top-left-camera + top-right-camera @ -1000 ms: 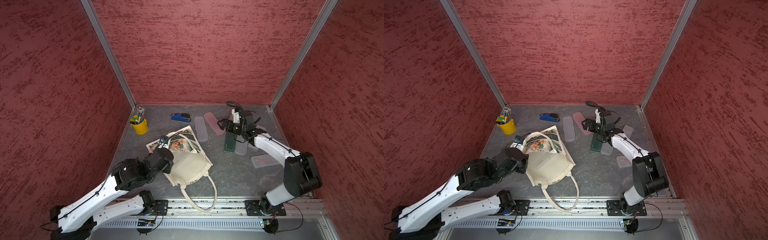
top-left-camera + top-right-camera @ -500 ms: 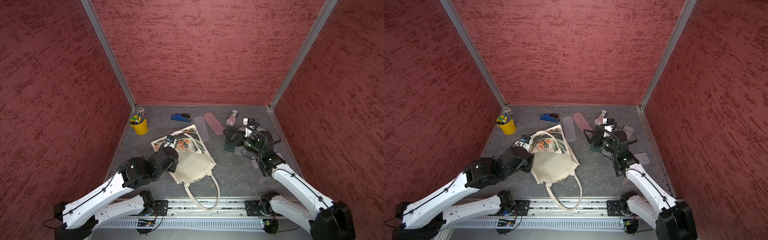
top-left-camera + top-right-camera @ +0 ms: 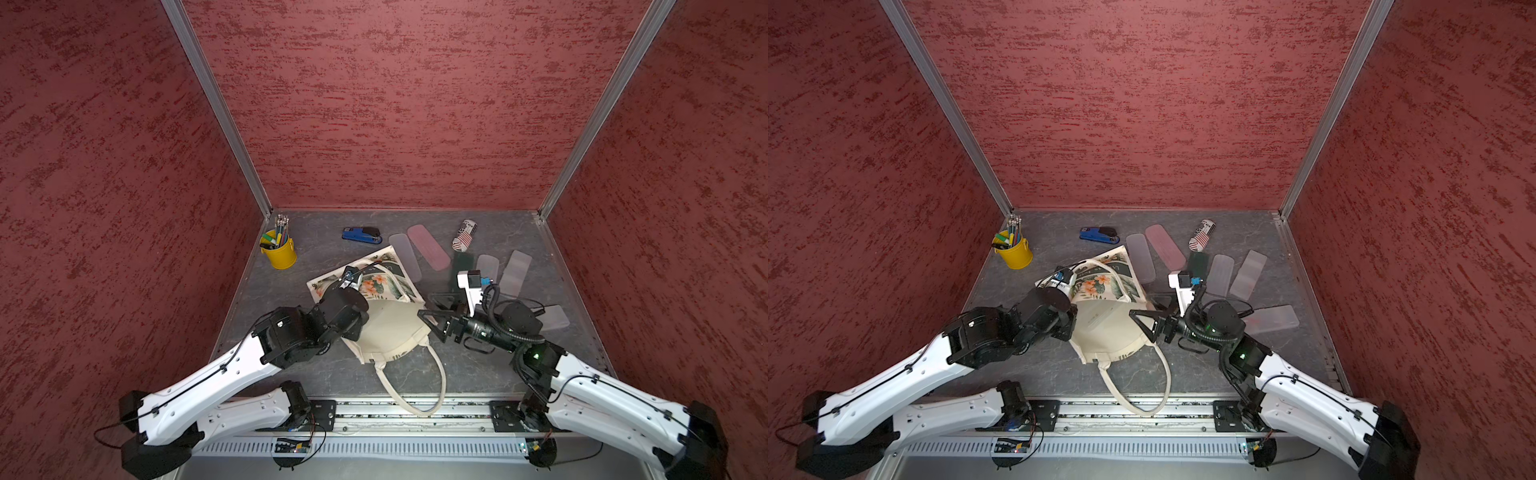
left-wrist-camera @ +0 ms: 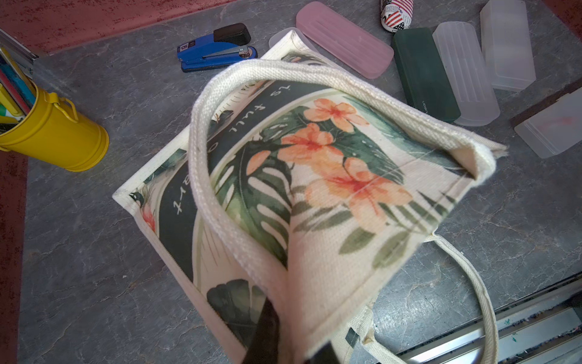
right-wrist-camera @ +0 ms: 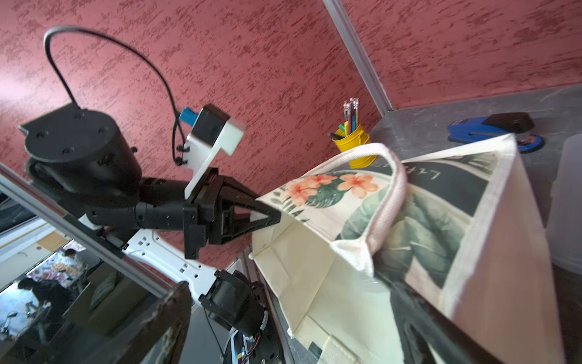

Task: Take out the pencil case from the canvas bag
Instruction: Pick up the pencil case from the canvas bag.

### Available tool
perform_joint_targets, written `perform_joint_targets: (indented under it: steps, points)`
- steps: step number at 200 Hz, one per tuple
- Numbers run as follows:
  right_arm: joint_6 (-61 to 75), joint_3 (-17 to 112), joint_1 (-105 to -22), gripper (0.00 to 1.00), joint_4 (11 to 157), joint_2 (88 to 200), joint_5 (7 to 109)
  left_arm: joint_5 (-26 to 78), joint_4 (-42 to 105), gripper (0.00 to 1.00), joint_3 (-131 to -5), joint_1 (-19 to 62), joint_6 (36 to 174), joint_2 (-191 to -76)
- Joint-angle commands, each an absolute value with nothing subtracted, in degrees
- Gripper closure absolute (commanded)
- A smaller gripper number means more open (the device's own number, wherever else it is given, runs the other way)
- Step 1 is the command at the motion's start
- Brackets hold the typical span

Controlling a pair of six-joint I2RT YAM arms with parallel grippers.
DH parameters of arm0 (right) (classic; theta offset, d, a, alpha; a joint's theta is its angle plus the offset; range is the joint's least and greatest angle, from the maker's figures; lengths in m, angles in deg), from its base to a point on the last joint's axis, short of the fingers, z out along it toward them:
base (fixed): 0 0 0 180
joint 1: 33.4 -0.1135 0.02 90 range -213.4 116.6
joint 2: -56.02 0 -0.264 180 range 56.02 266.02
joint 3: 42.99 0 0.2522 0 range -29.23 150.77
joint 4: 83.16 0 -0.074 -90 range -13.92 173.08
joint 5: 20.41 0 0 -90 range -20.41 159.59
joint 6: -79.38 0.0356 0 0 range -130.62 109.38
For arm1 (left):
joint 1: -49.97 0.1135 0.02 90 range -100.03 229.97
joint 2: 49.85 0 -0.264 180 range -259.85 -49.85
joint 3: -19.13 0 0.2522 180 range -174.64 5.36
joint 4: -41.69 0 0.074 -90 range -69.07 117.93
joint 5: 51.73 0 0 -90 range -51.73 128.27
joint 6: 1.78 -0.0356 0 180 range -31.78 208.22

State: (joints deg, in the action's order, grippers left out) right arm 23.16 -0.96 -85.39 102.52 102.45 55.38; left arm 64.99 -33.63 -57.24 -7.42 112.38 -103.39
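Right wrist view: the left pincer [image 5: 267, 217] is nipped shut on the rim of the canvas bag [image 5: 315, 283], lifting one wall so the mouth gapes. The right pincer [image 3: 424, 303] stands wide and empty just beside that mouth. The bag lies on its side on the desk [image 3: 478, 374], with one handle [image 3: 441, 374] trailing towards the front rail. Only cream lining shows inside. No pencil case is visible there, so I cannot tell whether one is in the bag. Beyond the bag lie a pink case [image 4: 343, 41], a dark green case [image 4: 422, 72] and several frosted ones. Judging by these, the pencil case should be light, rigid and slick, best gripped across its narrow width at mid-length. The canvas looks limp and would likely sag if let go.
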Motion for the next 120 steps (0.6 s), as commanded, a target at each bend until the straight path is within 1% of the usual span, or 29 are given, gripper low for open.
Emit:
perform_joint_targets:
  steps: [1, 24, 45, 63, 96, 120]
  points:
    - [19.21, 1.31, -89.43, 0.01, 98.42, 102.26, 62.82, 63.27, -30.10, 1.00, -59.08, -8.38, 112.60, -102.55]
    - [16.97, 1.66, -91.78, 0.01, 95.19, 103.57, 64.79, 63.34, -29.61, 1.00, -58.89, -8.39, 112.57, -101.90]
    - [14.76, 3.83, -95.20, 0.01, 89.32, 107.13, 71.20, 63.36, -29.81, 1.00, -59.23, -8.39, 112.48, -102.02]
    - [13.80, 6.04, -97.70, 0.01, 86.17, 110.41, 74.68, 63.37, -30.22, 1.00, -59.41, -8.35, 112.91, -102.34]
    - [11.52, 9.09, -101.40, 0.01, 84.54, 116.37, 78.47, 63.32, -29.99, 1.00, -58.95, -8.57, 113.44, -102.54]
    - [10.18, 9.03, -104.41, 0.01, 86.59, 118.80, 78.71, 63.41, -30.50, 1.00, -59.30, -8.56, 113.40, -102.77]
